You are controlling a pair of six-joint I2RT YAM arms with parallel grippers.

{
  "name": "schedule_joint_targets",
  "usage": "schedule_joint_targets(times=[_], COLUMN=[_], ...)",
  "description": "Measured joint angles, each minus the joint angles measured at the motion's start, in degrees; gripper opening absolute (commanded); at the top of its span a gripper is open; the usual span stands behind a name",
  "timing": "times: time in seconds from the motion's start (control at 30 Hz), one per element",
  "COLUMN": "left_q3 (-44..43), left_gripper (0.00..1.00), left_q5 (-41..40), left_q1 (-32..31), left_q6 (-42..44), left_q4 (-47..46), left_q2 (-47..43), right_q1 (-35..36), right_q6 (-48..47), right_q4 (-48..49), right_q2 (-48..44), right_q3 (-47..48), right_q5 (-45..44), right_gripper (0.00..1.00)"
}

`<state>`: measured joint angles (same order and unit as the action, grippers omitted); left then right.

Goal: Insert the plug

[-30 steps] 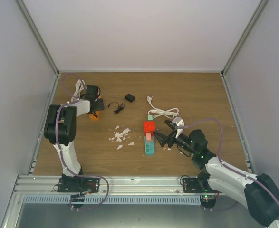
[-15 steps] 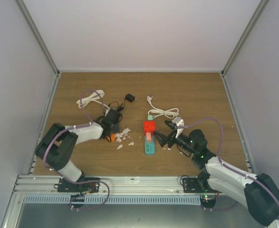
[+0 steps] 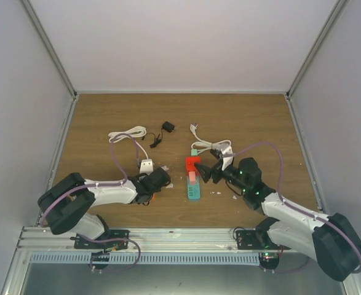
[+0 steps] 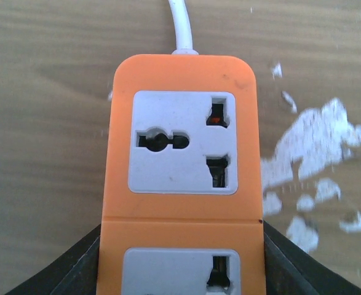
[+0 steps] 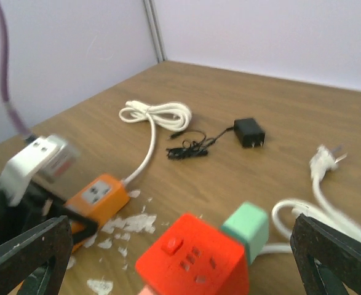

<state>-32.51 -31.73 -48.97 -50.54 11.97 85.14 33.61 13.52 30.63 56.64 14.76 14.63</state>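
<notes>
As the left gripper (image 3: 158, 180) drags its pinched orange power strip (image 4: 180, 212) centreward, sockets (image 4: 183, 141) near the wide-spread right gripper (image 3: 206, 174).

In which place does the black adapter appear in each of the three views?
Top external: black adapter in the far half, slightly left of centre.
Left wrist: not in it.
Right wrist: upper half, right of centre.
Shared landmark: the white cable of the orange power strip.

Crowded centre, open far side
Red cube (image 3: 193, 163) and teal strip (image 3: 194, 190) block the middle; bare table (image 3: 254, 114) stretches beyond the coiled white cable (image 3: 212, 146).
</notes>
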Motion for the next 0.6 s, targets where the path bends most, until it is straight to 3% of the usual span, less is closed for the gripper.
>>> schedule_joint_targets(times=[0.13, 0.23, 0.4, 0.6], left_q3=[2.9, 5.2, 8.5, 9.4], left_gripper=[0.68, 0.96, 0.99, 0.99], left_q5=[-0.5, 0.5, 2.9, 5.5], left_q1=[-3.7, -4.7, -6.2, -6.4], left_q6=[-3.8, -5.4, -4.8, -0.8], left_q4=[3.3, 7.3, 11.2, 11.4], left_q2=[-4.5, -8.8, -22.6, -38.8], right_q1=[0.1, -0.6, -2.9, -4.7], right_q6=[-3.8, -6.8, -10.0, -17.0], right_q4=[-5.5, -10.6, -17.1, -31.6], right_q2=[6.9, 18.9, 35.5, 57.9], right_q3=[11.6, 26.4, 44.1, 72.4], right_q5=[-1.1, -0.9, 1.1, 4.4], right_gripper=[1.0, 0.99, 0.94, 0.86])
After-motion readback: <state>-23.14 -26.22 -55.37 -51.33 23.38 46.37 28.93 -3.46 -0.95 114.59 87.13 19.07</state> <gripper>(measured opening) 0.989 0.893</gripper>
